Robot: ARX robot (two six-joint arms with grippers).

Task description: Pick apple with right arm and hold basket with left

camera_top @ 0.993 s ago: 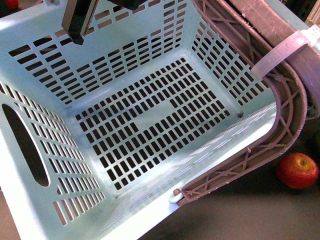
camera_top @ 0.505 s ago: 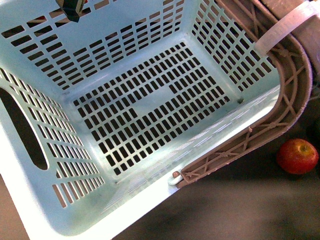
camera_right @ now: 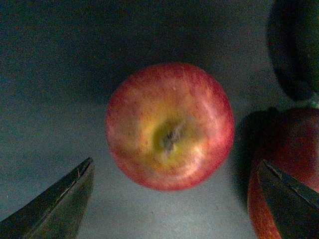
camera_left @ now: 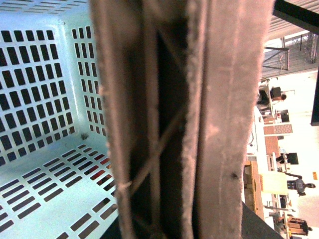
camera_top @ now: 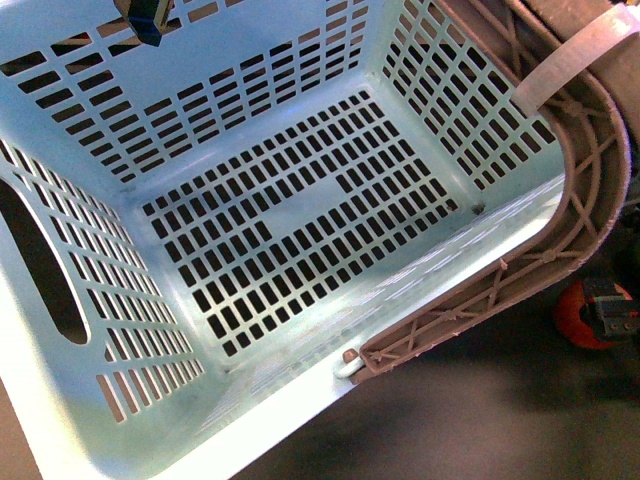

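Apple (camera_right: pixel 169 127), one, basket (camera_top: pixel 290 40), one, right gripper (camera_right: pixel 174 160) spread

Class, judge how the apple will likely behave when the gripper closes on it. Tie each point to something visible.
Round and lying free on the flat surface, the apple may roll if one finger touches first. Its smooth skin could slip in a narrow grip. It looks firm and unbruised, so it probably won't squash.
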